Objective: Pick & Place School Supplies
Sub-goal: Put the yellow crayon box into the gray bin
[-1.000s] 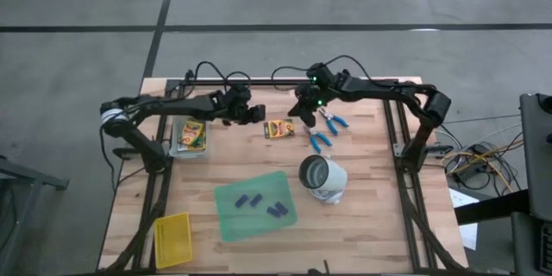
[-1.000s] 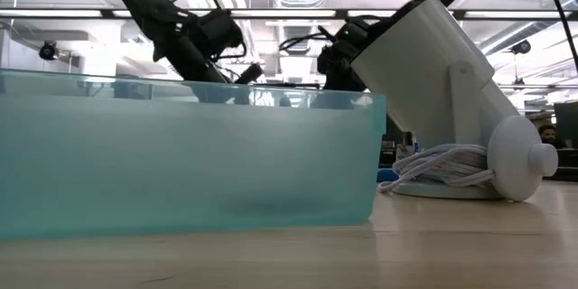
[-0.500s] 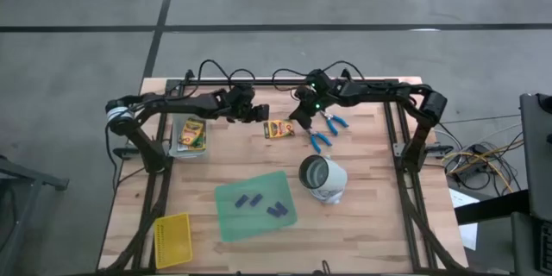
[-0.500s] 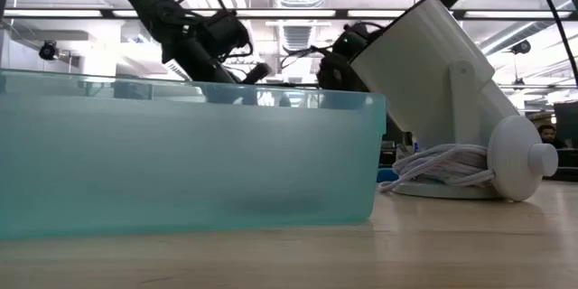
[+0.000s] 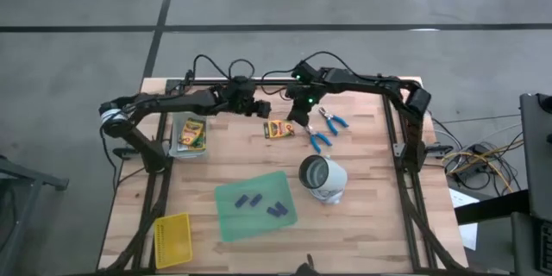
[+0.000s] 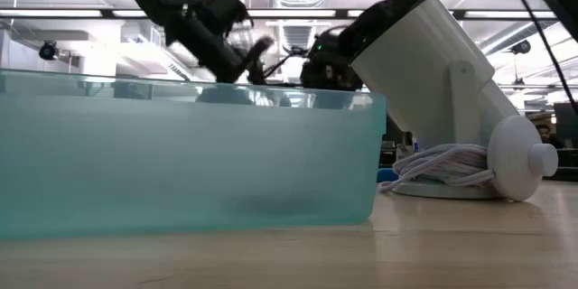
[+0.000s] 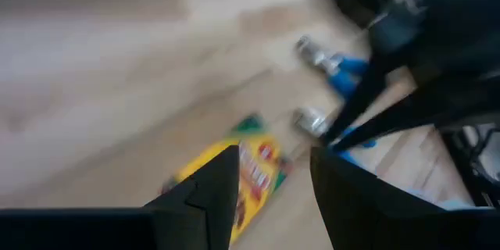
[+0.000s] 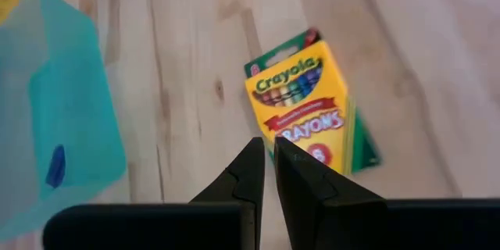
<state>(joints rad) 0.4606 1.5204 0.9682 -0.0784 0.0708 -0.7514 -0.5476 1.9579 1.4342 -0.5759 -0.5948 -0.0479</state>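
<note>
Near table centre lies a yellow box point(image 8: 308, 109) marked "Crayola CRAYONS"; right gripper point(image 8: 269, 160) hovers above, fingers nearly together, holding nothing. Left gripper point(image 7: 273, 173) nearby: jaws apart, empty.

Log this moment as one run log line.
left gripper: open, empty, above crayon box | right gripper: shut, empty, above same box | blue-handled tools: on table

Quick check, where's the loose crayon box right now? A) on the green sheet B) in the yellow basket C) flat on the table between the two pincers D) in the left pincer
C: the crayon box lies flat on the bare wood, below the left pincer and right pincer, and neither holds it.
</note>
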